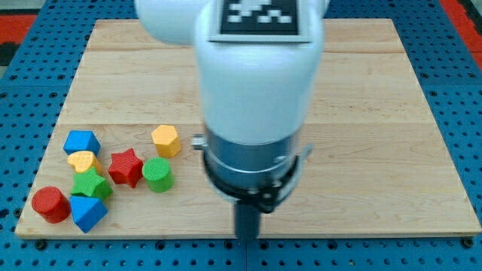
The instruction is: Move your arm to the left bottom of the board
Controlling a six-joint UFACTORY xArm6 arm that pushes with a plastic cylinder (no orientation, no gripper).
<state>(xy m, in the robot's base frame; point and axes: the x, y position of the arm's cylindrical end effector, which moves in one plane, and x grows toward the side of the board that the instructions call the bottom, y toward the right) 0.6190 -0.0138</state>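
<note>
My arm's white and grey body (254, 98) fills the middle of the view. Its dark rod comes down to my tip (247, 236) at the bottom edge of the wooden board (361, 135), about at the centre. The blocks lie well to the left of my tip: a yellow hexagon (166, 140), a green cylinder (158, 175), a red star (126, 167), a blue block (81, 141), a yellow block (83, 161), a green star-like block (91, 184), a red cylinder (50, 204) and a blue block (88, 212). My tip touches none of them.
The board lies on a blue pegboard surface (22, 98). A square black-and-white marker (259, 16) sits on top of the arm.
</note>
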